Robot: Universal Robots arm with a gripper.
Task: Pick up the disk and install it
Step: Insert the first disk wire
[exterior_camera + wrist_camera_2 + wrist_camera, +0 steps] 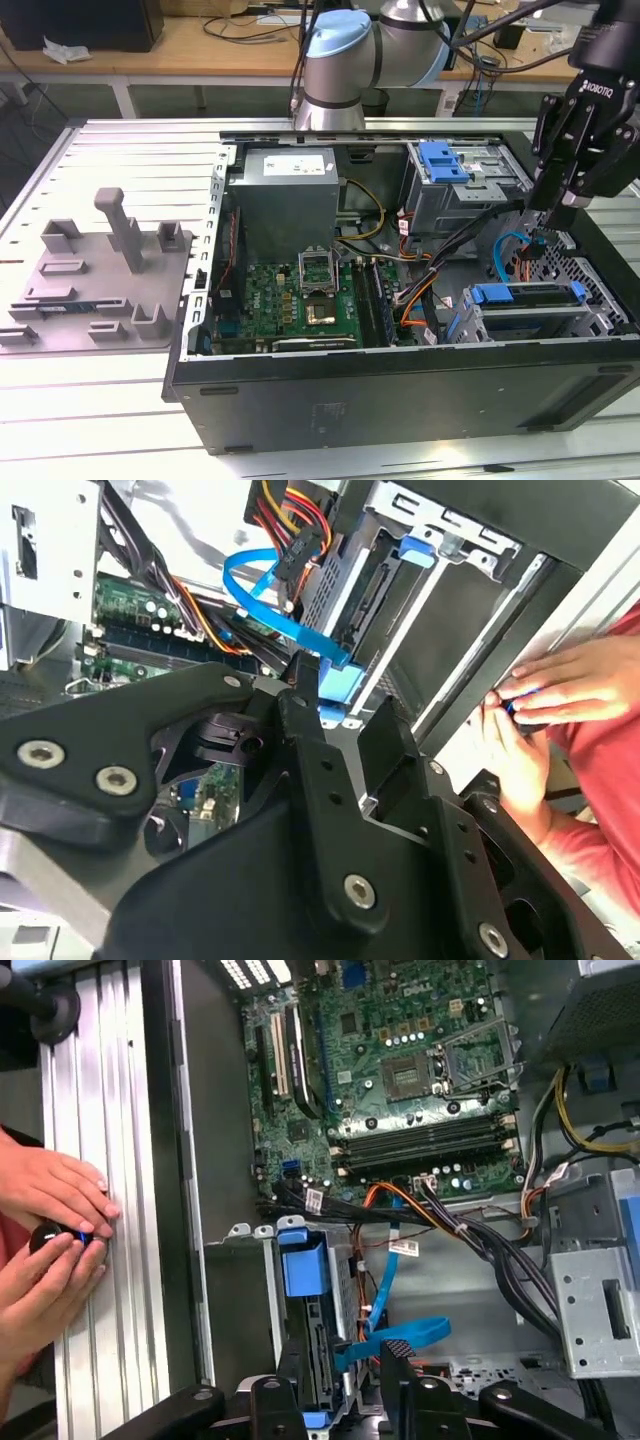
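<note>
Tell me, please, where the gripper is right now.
At the exterior view's right, the gripper hovers above the computer case, near the blue-railed disk in its drive cage.

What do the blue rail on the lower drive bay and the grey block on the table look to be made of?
Blue rail: likely moulded plastic, going by its even, slightly glossy colour and rounded edges.
Grey block: probably plastic too, a dull uniform grey with moulded upright posts.

Slotted metal table (pixel 120 145) under open computer case (pixel 400 400) and grey fixture (pixel 100 290).
</note>
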